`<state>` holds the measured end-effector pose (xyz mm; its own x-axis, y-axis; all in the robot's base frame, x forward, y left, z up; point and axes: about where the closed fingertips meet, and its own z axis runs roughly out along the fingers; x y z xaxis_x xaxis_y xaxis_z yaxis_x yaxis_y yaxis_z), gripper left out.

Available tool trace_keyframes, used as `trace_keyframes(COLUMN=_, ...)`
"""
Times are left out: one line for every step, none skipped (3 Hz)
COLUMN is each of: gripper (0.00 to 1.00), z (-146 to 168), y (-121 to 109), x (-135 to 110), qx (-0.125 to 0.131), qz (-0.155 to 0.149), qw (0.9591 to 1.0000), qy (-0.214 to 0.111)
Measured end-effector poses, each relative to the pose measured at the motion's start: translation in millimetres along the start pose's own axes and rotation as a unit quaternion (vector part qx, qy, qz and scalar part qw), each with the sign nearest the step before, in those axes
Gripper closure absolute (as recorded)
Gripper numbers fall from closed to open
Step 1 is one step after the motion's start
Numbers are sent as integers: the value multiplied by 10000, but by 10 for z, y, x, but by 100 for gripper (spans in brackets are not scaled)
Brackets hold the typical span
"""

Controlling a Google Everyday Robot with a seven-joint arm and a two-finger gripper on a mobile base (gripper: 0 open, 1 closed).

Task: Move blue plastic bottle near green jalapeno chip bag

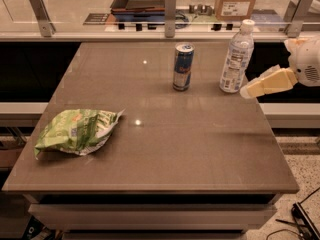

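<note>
Blue plastic bottle (236, 59) upright w/ cap on, at ~1 o'clock on the table (200, 149), near the far right edge. Drink can (183, 66) upright at 12, just left of the bottle, not touching. Green jalapeno chip bag (75, 131) lies flat at ~8-9 o'clock, well apart from both. Gripper (250, 90) at 4 o'clock of the bottle, tip just beside its base, contact unclear. Open vs closed: can't tell.

The end effector (250, 90) hangs at the right edge of the tabletop (200, 149), just beside the blue plastic bottle (236, 59). 1 can (183, 67) stands left of the bottle, apart from it. Open surface lies between both and the green jalapeno chip bag (75, 130) at front left.
</note>
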<state>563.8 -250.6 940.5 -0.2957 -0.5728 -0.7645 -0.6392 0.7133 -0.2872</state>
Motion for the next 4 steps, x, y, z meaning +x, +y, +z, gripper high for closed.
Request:
trace_keyframes(gripper=0, z=133, y=-70, x=68, qx=120, qz=250, qw=9991, qy=-319)
trace_keyframes(gripper=0, z=132, y=-84, x=50, qx=150, qz=258, qw=9990, qy=-347)
trace_keyframes(gripper=0, z=101, y=-77, x=40, qx=237, qz=412, qw=9977, qy=-479)
trace_keyframes(gripper=0, z=117, y=-141, x=-12, qx=391, qz=636, qw=9936, qy=-845)
